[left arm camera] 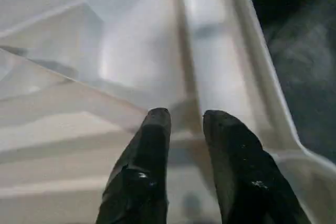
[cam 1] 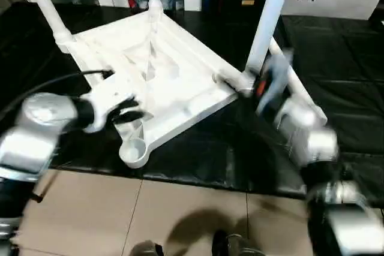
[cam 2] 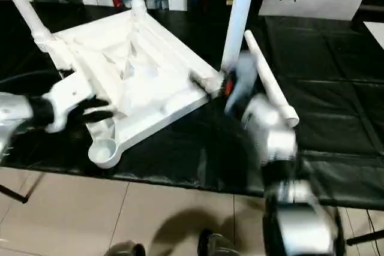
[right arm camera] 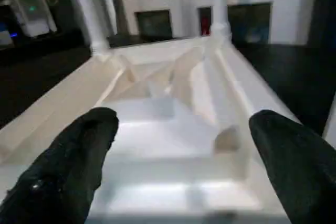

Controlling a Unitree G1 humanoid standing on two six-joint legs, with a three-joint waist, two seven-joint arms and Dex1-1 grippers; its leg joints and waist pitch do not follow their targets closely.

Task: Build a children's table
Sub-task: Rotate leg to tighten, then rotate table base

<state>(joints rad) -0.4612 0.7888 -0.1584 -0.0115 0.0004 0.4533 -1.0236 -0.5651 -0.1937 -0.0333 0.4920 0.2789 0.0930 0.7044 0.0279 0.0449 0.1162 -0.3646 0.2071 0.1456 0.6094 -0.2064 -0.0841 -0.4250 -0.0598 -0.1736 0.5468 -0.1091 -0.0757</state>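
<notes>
A black padded work surface (cam 1: 336, 106) sat above a tiled floor (cam 1: 180, 214), cabinets behind. On it the table top (cam 1: 168, 82) lay upside down, ribs up, with three legs (cam 1: 267, 22) standing in corner sockets. The near socket (cam 1: 133, 148), just below the left gripper (cam 1: 129, 112), was empty, and a fourth leg (cam 2: 270, 85) lay loose on the surface beside the right gripper (cam 1: 264, 85). The left gripper's fingers (left arm camera: 142, 166) stood narrowly parted over the ribs, holding nothing; the right gripper's jaws gaped wide near the top's edge. Judging by this, one leg remained to fit
</notes>
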